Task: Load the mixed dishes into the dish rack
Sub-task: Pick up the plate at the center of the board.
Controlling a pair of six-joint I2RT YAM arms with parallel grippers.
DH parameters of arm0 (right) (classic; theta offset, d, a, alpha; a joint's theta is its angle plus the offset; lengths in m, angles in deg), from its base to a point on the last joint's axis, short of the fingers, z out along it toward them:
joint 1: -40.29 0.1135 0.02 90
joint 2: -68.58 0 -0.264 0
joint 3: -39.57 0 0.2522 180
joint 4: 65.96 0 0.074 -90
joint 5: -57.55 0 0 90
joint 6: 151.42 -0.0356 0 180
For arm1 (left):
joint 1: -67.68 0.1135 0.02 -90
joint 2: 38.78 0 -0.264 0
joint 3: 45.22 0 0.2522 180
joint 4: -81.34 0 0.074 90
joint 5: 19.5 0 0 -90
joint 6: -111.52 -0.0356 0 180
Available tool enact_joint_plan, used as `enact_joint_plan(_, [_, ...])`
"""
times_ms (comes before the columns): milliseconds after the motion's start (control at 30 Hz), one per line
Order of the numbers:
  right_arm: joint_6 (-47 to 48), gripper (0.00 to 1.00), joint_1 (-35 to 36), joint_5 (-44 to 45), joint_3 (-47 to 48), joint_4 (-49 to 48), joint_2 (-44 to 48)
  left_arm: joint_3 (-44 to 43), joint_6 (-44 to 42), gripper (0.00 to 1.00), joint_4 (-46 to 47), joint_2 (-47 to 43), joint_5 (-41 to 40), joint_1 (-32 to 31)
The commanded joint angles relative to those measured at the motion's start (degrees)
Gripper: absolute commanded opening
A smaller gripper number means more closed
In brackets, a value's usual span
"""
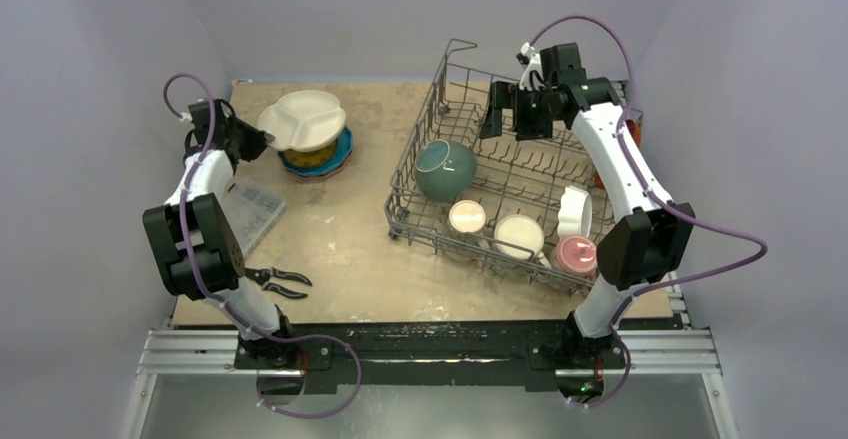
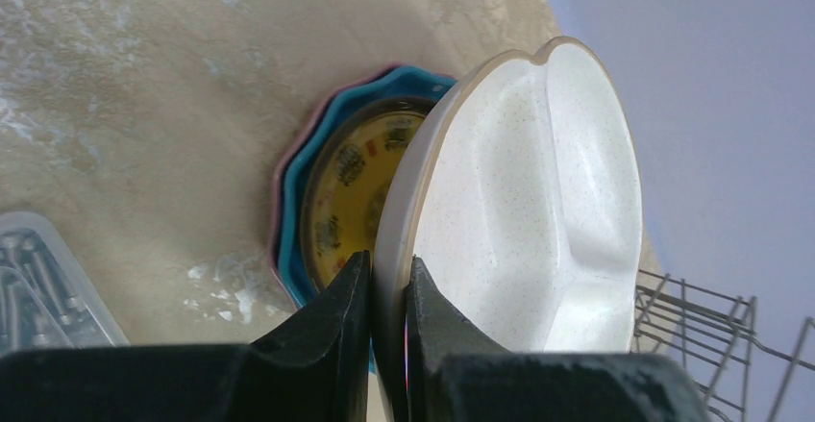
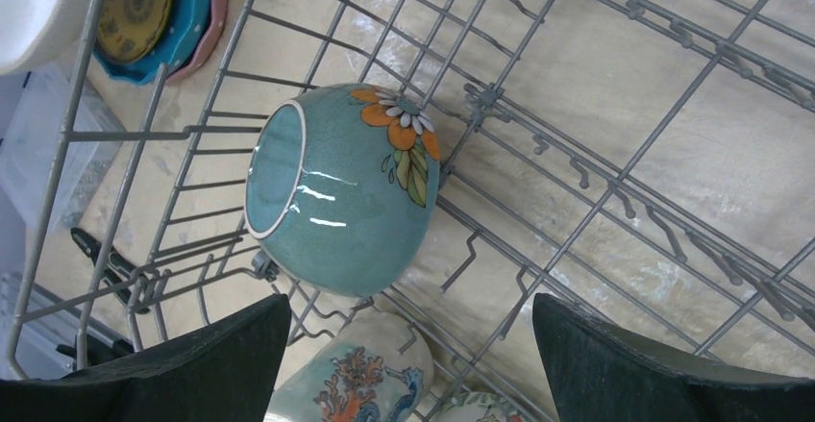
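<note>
White divided plate (image 2: pixel 524 201), speckled, rim pinched by left gripper (image 2: pixel 388 266).

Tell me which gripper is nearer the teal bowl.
Right. The right gripper hangs open over the dish rack just beyond the teal bowl; the left gripper is outside it, shut on the white divided plate.

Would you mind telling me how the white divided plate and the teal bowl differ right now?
The white divided plate is pinched at its rim by the left end effector, outside the dish rack; the teal bowl lies on its side inside it, ungripped. The plate is shallow, speckled white, with compartments; the bowl is deep, rounded and bears an orange flower. Both are round dishes.
</note>
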Motion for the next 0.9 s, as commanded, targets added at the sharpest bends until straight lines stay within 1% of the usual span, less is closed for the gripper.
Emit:
enact_joint_plan(0, [0.1,0.98,1.0,0.6,0.2,-1.0,3.2,-6.7,7.4,0.0,9.4,-8.4,10.7,0.0])
enact_joint_plan(167, [0.3,0.98,1.9,1.7,-0.8,-1.0,4.8,-10.7,6.9,0.0,0.9,-12.0,12.1,-3.5])
enact_joint_plan(267, [1.1,0.98,4.7,4.0,-2.4,-1.3,7.0,-16.8,6.2,0.0,-7.7,-12.8,12.2,-6.3])
enact_joint_plan(333, [2.0,0.98,7.4,6.1,-3.1,-1.6,8.4,-21.1,5.7,0.0,-11.4,-12.9,13.6,-8.3])
enact_joint_plan(367, [2.2,0.98,8.7,6.8,-3.3,-1.8,8.9,-22.5,5.4,0.0,-11.8,-13.5,14.0,-9.5])
enact_joint_plan(433, [2.0,0.98,10.6,7.2,-3.1,-1.9,9.9,-21.9,4.7,0.0,-9.6,-16.2,12.0,-13.4])
enact_joint_plan(500, [0.9,0.98,11.2,6.7,-2.8,-2.0,10.8,-20.8,2.1,0.0,-6.8,-19.6,8.5,-18.3])
enact_joint_plan(600, [-0.6,0.98,11.2,5.9,-2.8,-2.5,12.3,-20.7,0.0,0.0,-6.9,-22.9,5.0,-24.2])
enact_joint_plan(767, [-2.9,0.98,11.2,7.1,-3.0,-3.1,17.4,-20.2,0.1,0.0,-9.6,-26.1,2.1,-30.5])
enact_joint_plan(867, [-1.5,0.98,11.4,8.5,-5.3,-4.7,23.5,-21.9,2.1,0.0,-15.8,-26.4,0.0,-33.3])
